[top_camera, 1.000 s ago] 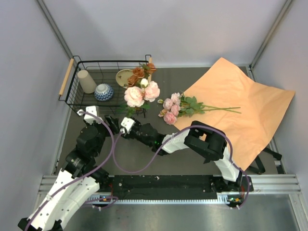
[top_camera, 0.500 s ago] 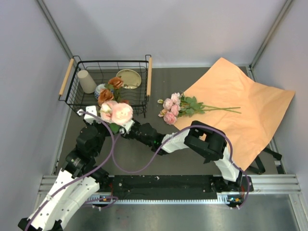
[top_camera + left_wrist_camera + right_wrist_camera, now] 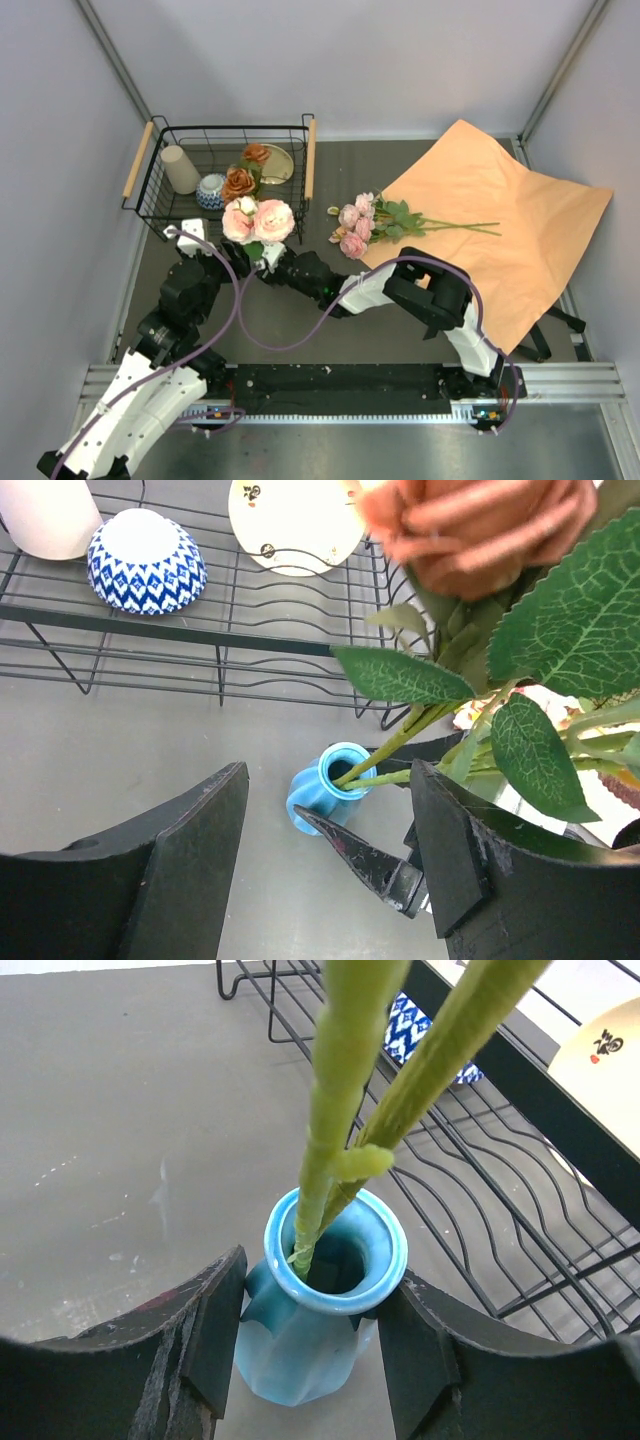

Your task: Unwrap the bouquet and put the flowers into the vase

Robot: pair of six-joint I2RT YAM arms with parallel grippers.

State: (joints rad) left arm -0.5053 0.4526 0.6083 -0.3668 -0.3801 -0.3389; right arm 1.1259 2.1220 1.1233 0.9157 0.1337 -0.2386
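Two green stems (image 3: 345,1110) stand in the mouth of the teal vase (image 3: 320,1355), which is held above the dark table (image 3: 110,1110) just in front of the wire basket (image 3: 150,195). The right gripper (image 3: 318,1270) is clamped on the vase, one finger pressed to each side of its ribbed body. The left gripper (image 3: 328,775) hangs released close by, jaws spread wide and holding nothing (its camera looks down on the vase past large green leaves). From above, the blooms of these flowers (image 3: 262,220), two pink peonies with rust-orange roses behind them, lean over the basket's near rail and hide the vase. Inside the basket are a beige cup (image 3: 180,168), a blue-and-white bowl (image 3: 210,190) and a pale plate (image 3: 280,165). A second spray of small pink flowers (image 3: 355,228) lies flat on the table to the right, its thin stems resting on the spread orange-tan paper (image 3: 510,240).
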